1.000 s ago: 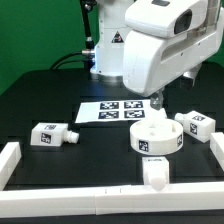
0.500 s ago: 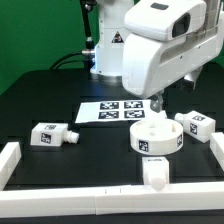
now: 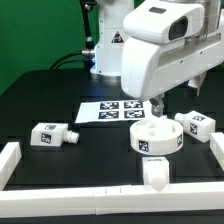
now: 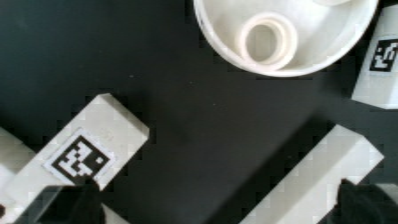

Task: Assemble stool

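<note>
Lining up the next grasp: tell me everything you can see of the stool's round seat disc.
The seat disc is a round, shallow white dish, plastic by its look, lying flat, hollow side up, on the black table. A raised oval ring sits in its hollow; a black-and-white tag shows on its side wall. Only the table seems to touch it; the gripper hangs above its far edge in the exterior view.

- A flat green wall (image 3: 35,30) fills the exterior view from 9 to 12 o'clock.
- A matte black table top (image 3: 40,105) takes the middle, evenly lit.
- The long white border rails (image 3: 70,192) close it at 6 o'clock, with corners at 8 and 4 o'clock.
</note>
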`<state>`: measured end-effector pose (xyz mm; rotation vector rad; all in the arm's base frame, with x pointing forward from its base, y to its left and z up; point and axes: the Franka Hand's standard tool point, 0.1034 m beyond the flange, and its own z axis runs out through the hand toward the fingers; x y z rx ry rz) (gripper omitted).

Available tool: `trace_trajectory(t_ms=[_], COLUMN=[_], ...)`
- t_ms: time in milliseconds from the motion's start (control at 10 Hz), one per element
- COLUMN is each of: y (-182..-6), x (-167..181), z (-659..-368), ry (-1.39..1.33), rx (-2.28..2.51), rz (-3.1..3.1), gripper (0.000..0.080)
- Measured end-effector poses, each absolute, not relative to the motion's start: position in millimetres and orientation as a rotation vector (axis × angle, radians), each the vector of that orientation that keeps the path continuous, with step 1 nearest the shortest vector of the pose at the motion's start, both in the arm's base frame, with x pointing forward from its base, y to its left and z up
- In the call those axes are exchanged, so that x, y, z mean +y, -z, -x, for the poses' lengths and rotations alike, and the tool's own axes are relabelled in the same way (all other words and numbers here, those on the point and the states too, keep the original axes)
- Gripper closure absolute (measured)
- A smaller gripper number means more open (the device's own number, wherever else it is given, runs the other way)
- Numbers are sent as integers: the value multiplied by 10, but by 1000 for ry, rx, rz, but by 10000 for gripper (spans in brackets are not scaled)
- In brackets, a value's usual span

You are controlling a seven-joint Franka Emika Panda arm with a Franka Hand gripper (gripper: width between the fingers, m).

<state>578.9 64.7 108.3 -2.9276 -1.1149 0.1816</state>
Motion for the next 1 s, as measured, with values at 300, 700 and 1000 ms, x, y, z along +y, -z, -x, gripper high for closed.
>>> trace_trajectory(t_ms=[300,700,1000], y=[-972,-932,-665], x=[391,390,156], z=[-5989,-6008,-6249], ry=[74,81,130], rx=[-827,-758,-573], rz=[2990,3005,3034], gripper=[150,150,150])
